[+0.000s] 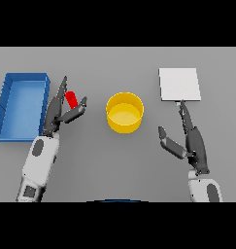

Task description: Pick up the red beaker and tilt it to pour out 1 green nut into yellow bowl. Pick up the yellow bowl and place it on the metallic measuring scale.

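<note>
Fingers [57,99] of left hand [55,113] spread around red beaker [71,99], thumb beside it

Grey table [114,165] with four things on it.
A blue tray [8,109] lies at the left edge, a small red beaker [71,99] is just beside it, a yellow bowl [125,113] stands in the middle, and a white square scale [179,84] lies at the right.
</note>
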`<action>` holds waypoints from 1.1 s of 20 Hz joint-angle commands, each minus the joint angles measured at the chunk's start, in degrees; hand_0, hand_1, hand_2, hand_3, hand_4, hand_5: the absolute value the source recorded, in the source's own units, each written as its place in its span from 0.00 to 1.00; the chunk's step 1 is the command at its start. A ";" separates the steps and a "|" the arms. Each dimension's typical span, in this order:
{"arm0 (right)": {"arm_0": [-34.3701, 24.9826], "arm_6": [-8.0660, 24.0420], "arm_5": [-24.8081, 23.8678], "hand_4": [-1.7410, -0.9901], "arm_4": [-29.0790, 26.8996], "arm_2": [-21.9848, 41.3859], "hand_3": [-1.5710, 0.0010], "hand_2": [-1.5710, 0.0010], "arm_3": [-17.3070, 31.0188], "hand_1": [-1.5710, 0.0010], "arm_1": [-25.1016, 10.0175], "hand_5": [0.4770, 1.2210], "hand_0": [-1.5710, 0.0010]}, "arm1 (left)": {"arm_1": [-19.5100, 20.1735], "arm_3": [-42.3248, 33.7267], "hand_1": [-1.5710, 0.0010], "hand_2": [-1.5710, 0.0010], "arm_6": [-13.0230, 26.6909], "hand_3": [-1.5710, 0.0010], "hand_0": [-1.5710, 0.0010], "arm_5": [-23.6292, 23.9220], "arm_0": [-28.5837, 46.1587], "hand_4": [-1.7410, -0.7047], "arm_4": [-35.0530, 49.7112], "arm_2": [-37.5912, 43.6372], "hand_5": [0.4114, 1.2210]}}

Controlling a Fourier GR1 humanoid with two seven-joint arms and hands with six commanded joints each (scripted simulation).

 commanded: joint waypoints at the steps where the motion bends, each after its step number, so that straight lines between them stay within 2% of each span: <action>1: -0.01 0.69 0.35 0.65 -0.28 0.02 1.00 1.00 0.12 1.00 0.01 0.28 1.00 | -0.68 1.53 1.00 1.00 -0.18 1.00 1.00 0.77 -1.22 0.47 -0.43 -0.04 0.31; 2: 0.02 0.65 0.73 0.63 -0.68 0.05 1.00 1.00 0.13 1.00 0.04 0.29 1.00 | -0.61 2.88 1.00 1.00 -0.36 1.00 1.00 1.11 -2.14 0.47 -0.73 0.13 0.31; 3: 0.82 -0.75 0.52 0.63 -0.31 0.69 1.00 1.00 -0.50 1.00 0.60 0.29 1.00 | -0.79 4.12 1.00 1.00 -0.81 1.00 1.00 1.28 -3.05 0.46 -0.74 0.33 0.32; 4: -0.07 0.21 0.03 0.63 -0.19 0.36 1.00 1.00 -0.29 1.00 0.74 0.29 1.00 | -0.63 6.01 1.00 1.00 -1.14 1.00 1.00 1.72 -4.32 0.46 -0.98 0.74 0.33; 7: 0.24 0.18 0.17 0.63 -0.55 0.11 1.00 1.00 -0.39 1.00 0.52 0.29 1.00 | -0.45 8.54 1.00 1.00 -3.73 1.00 1.00 2.03 -6.12 0.45 -0.74 1.61 0.35; 8: -0.28 0.45 -0.12 0.64 -0.28 -0.17 1.00 1.00 -0.63 1.00 0.13 0.29 1.00 | -0.80 9.23 0.98 0.97 -4.68 1.00 1.00 2.69 -6.51 0.43 -0.63 1.97 0.38; 9: 0.38 -0.01 0.14 0.65 -0.20 -0.05 1.00 1.00 -0.63 1.00 -0.12 0.29 1.00 | -1.40 10.23 0.91 0.90 -5.66 0.97 0.94 3.33 -6.91 0.40 -0.43 2.37 0.41; 10: -0.25 -0.04 -0.12 0.65 0.20 0.12 1.00 1.00 -0.12 1.00 0.12 0.29 1.00 | -1.64 10.95 0.77 0.77 -5.92 0.86 0.79 4.19 -7.40 0.37 -0.35 2.87 0.44; 12: 0.56 -0.54 -0.17 0.66 0.36 0.02 1.00 1.00 -0.26 1.00 -0.17 0.29 1.00 | -2.35 11.90 0.49 0.49 -6.49 0.63 0.51 4.96 -7.68 0.25 -0.41 3.10 0.64; 13: 0.14 -0.20 -0.51 0.67 0.96 0.25 1.00 1.00 -0.54 1.00 -0.11 0.29 1.00 | -2.72 12.20 0.39 0.40 -7.38 0.52 0.41 5.12 -8.04 0.20 -1.02 2.87 0.71; 14: 0.32 -0.05 -0.46 0.67 0.73 0.40 1.00 1.00 -0.34 1.00 0.34 0.29 1.00 | -2.98 13.11 0.31 0.32 -10.36 0.43 0.33 5.02 -8.05 0.17 -0.83 3.31 0.77; 15: -0.15 0.45 -0.69 0.68 0.84 0.55 1.00 1.00 0.02 1.00 0.83 0.28 1.00 | -3.35 14.17 0.25 0.25 -11.48 0.37 0.26 4.92 -8.80 0.14 -0.53 3.55 0.82; 16: 0.06 -0.26 -0.72 0.68 1.05 0.75 1.00 1.00 0.33 1.00 0.96 0.28 1.00 | -3.14 14.80 0.20 0.20 -10.70 0.29 0.21 4.96 -9.49 0.16 -0.40 3.82 0.85; 18: -0.39 0.40 -0.80 0.70 1.14 0.69 1.00 1.00 0.39 1.00 0.88 0.27 1.00 | -2.91 14.29 0.13 0.13 -10.20 0.19 0.13 5.14 -9.30 0.10 0.50 4.48 0.88; 22: -1.75 0.47 -1.38 0.75 1.99 0.64 1.00 1.00 1.53 1.00 0.84 0.26 1.00 | -2.30 11.97 0.05 0.05 -8.74 0.08 0.05 5.82 -10.03 0.04 0.48 4.04 0.88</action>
